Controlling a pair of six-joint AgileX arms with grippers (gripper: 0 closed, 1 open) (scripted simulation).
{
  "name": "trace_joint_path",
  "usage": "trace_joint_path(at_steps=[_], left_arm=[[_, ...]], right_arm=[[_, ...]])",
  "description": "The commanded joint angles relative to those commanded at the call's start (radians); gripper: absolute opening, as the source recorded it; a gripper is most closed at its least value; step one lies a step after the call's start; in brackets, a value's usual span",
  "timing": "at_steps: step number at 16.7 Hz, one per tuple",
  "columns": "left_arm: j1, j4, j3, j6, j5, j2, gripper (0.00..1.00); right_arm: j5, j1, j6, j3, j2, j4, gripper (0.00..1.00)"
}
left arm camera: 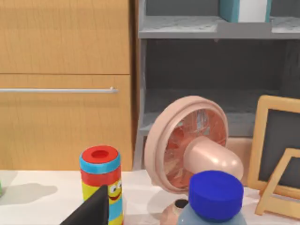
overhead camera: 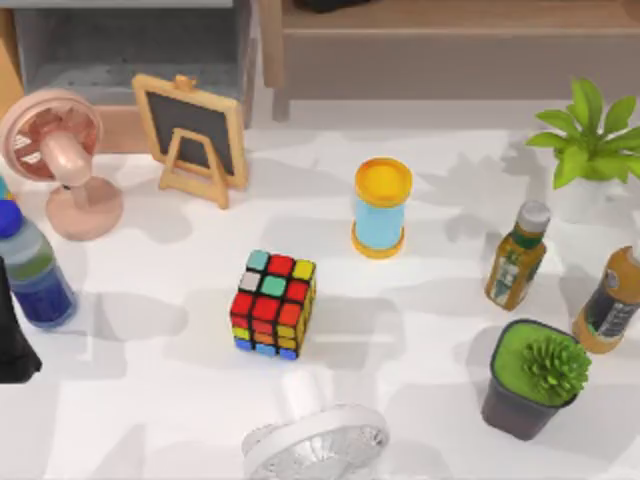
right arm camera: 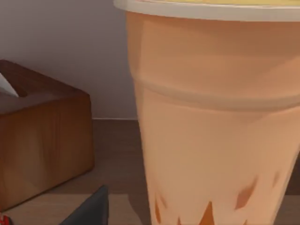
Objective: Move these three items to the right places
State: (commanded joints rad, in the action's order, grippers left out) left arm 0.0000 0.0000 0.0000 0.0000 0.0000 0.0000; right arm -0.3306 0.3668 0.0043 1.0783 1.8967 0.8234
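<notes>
The puzzle cube (overhead camera: 272, 303), with red, yellow, green, blue and orange squares and black edges, stands alone near the middle of the white table. A black piece of my left arm (overhead camera: 12, 335) is at the table's left edge, beside a blue-capped bottle (overhead camera: 30, 265), far from the cube. A dark part of my left gripper (left arm camera: 91, 211) pokes into the left wrist view, in front of a colourful red-topped can (left arm camera: 102, 185). A dark part of my right gripper (right arm camera: 91, 211) sits low beside a large orange cup (right arm camera: 215, 117).
A pink fan (overhead camera: 55, 150) and a chalkboard easel (overhead camera: 192, 135) stand at the back left. A yellow-capped blue cylinder (overhead camera: 381, 207) is behind the cube. Two bottles (overhead camera: 516, 255), a succulent pot (overhead camera: 535, 380) and a leafy plant (overhead camera: 590, 140) crowd the right. A white fan (overhead camera: 315, 440) lies at the front.
</notes>
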Motion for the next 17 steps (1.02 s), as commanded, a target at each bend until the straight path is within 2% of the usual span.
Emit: trace_joint_path(at_steps=[8,14,17], left_arm=[[0.0,0.0,0.0,0.0,0.0,0.0,1.0],[0.0,0.0,0.0,0.0,0.0,0.0,1.0],[0.0,0.0,0.0,0.0,0.0,0.0,1.0]], right_arm=[[0.048,-0.047,-0.001,0.308,0.204,-0.102,1.0],[0.053,-0.049,-0.002,0.341,0.226,-0.115,1.0],[0.053,-0.049,-0.002,0.341,0.226,-0.115,0.77]])
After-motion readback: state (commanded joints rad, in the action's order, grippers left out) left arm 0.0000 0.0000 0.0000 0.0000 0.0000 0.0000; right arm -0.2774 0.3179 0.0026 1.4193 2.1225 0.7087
